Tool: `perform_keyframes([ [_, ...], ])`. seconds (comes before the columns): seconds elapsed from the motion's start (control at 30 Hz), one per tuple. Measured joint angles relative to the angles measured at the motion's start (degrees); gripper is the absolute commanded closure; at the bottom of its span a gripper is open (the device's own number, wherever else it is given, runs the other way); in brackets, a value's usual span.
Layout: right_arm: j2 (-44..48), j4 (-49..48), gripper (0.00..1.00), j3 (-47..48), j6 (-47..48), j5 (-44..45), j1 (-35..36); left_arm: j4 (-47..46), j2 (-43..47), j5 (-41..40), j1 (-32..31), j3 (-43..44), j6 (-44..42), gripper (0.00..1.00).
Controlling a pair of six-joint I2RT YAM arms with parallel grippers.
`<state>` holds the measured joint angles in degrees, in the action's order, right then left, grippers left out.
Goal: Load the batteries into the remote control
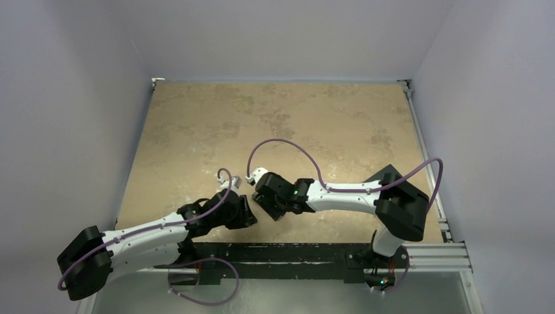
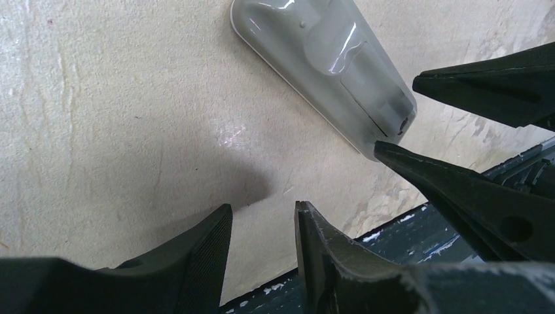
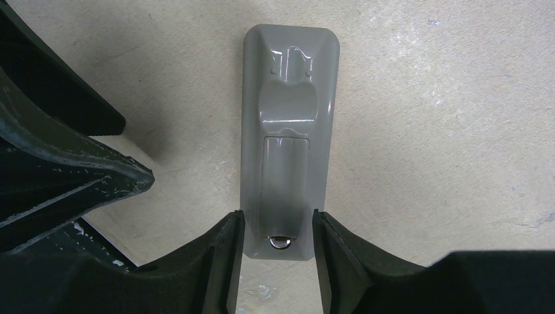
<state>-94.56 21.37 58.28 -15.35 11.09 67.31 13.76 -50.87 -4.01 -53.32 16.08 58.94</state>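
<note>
The remote control [image 3: 288, 118] lies flat on the tan table with its grey underside up and the battery cover in place. My right gripper [image 3: 278, 219] stands open astride its near end, with a thin gap showing beside each finger. In the left wrist view the same remote control [image 2: 321, 59] lies ahead, with the right gripper's fingers [image 2: 471, 190] at its end. My left gripper [image 2: 262, 209] hangs open over bare table, nothing between its jaws. From above, the left gripper [image 1: 245, 212] and right gripper [image 1: 265, 203] are close together and hide the remote. The batteries are out of view.
A dark scuffed rail [image 1: 281, 252] runs along the table's near edge, just on the near side of both grippers, and shows as the dark rail [image 2: 419, 242] in the left wrist view. Pale walls close in the table on three sides. Purple cables [image 1: 288, 144] loop above the arms.
</note>
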Motion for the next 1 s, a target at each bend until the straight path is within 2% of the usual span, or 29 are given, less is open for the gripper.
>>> perform_keyframes([
  [0.27,0.0,0.1,0.49,0.3,0.0,0.3,0.0,-0.6,-0.4,0.3,0.0,0.0,0.0,0.60],
  [0.37,0.2,0.1,0.52,0.4,0.0,0.4,0.0,-0.6,-0.4,0.3,0.0,0.0,0.0,0.60],
  [0.47,0.7,0.1,0.61,0.4,-0.1,0.7,0.0,-0.6,-0.4,0.3,0.0,0.0,0.0,0.60],
  [0.7,3.8,0.0,1.00,0.4,-0.6,1.4,0.0,-0.6,-0.4,0.4,0.0,0.0,0.0,0.61],
  [1.0,4.0,-0.3,1.00,-0.7,-1.2,1.4,0.0,-0.6,-0.3,0.4,0.0,0.0,0.0,0.62],
])
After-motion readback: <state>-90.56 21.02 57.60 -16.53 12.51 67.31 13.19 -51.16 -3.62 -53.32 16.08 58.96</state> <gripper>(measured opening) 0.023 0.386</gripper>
